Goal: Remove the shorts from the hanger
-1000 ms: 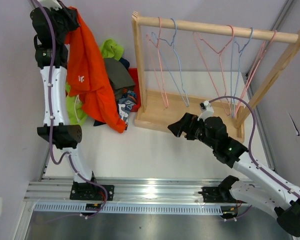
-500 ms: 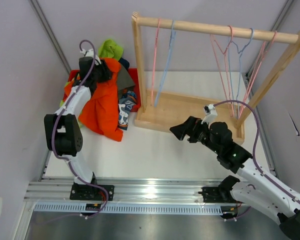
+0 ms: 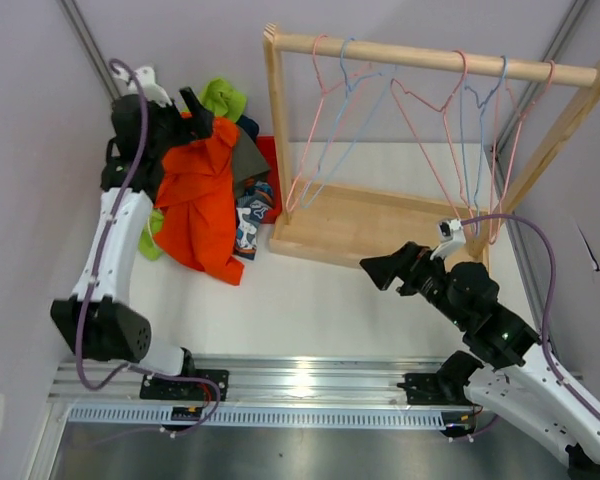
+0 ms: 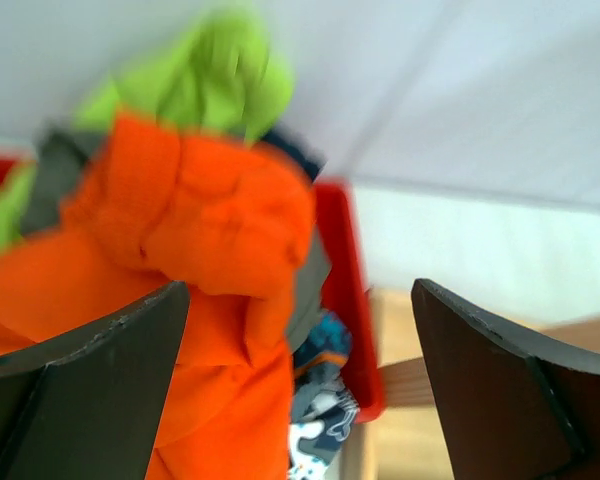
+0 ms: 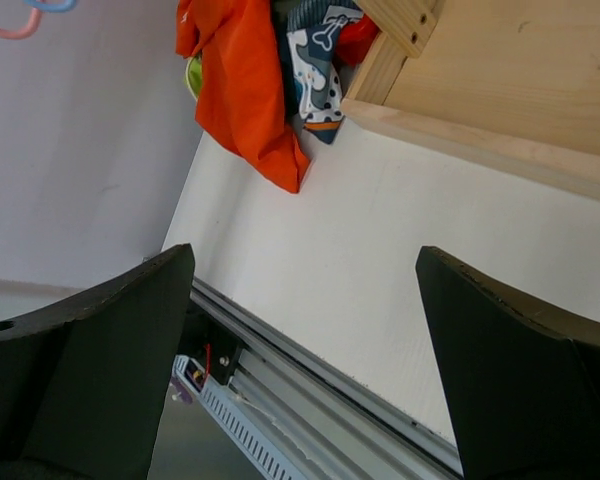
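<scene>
Orange shorts (image 3: pixel 195 200) heaped | left gripper (image 4: pixel 300 290) spread wide, possibly brushing them | right gripper (image 5: pixel 305 255) spread, empty

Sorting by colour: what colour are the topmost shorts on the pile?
Bright orange shorts, clearest from top external.

Top cam overhead, L wrist close, R wrist farther, all share orange shorts (image 3: pixel 195 205)

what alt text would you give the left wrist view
Bright orange fabric shorts lie heaped on a pile of clothes, with lime green fabric shorts behind and blue, orange and white print shorts below, beside a red container rim. The left hand's two dark fingers stand wide apart in the foreground, holding nothing.
</scene>
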You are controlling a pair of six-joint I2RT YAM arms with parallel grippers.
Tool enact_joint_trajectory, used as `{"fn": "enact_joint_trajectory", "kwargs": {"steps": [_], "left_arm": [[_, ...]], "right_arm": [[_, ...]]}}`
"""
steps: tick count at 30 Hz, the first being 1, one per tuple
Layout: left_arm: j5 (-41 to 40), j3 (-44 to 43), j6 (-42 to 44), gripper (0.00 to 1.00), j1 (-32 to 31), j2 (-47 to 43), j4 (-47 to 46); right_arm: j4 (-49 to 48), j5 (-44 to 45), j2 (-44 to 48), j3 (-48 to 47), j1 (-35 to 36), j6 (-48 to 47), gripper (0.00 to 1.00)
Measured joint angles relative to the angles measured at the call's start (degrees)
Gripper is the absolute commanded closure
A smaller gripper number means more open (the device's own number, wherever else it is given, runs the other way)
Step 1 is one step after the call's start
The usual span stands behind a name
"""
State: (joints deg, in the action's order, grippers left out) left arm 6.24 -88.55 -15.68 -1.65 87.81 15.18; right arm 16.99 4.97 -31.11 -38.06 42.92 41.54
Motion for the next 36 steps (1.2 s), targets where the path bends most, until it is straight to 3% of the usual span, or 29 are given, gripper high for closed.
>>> {"fn": "enact_joint_trajectory", "kwargs": {"steps": [4, 7, 13, 20, 25, 29, 36], "left_arm": [[0.5, -3.2, 0.6, 0.01, 0.0, -10.9, 0.8], [1.6, 0.0, 0.7, 0.01, 0.0, -20.8, 1.3], [4.7, 26.4, -1.1, 0.01, 0.0, -47.9, 0.8], [6.4, 47.3, -2.6, 0.01, 0.0, -66.2, 8.3], [5.8, 47.4, -2.3, 0.01, -0.1, -69.8, 12.1], [4.9, 46.9, -1.1, 0.01, -0.1, -68.2, 12.9], [4.1, 46.9, -0.8, 0.01, -0.1, -65.0, 13.6]], "right_arm": [[2.3, 1.7, 0.1, -2.2, 0.0, -1.0, 0.01], [3.5, 2.7, 0.3, -3.2, 0.0, -1.9, 0.01], [7.6, 4.7, 4.6, -3.4, 0.0, -4.4, 0.01], [12.0, 13.7, 15.3, -2.8, 0.0, -6.1, 0.01], [15.8, 24.7, 23.4, -0.6, 0.2, -6.0, 0.01], [18.5, 30.8, 24.6, -1.3, 0.2, -6.0, 0.01], [19.1, 33.2, 25.1, -1.2, 2.2, -6.2, 0.01]]}}
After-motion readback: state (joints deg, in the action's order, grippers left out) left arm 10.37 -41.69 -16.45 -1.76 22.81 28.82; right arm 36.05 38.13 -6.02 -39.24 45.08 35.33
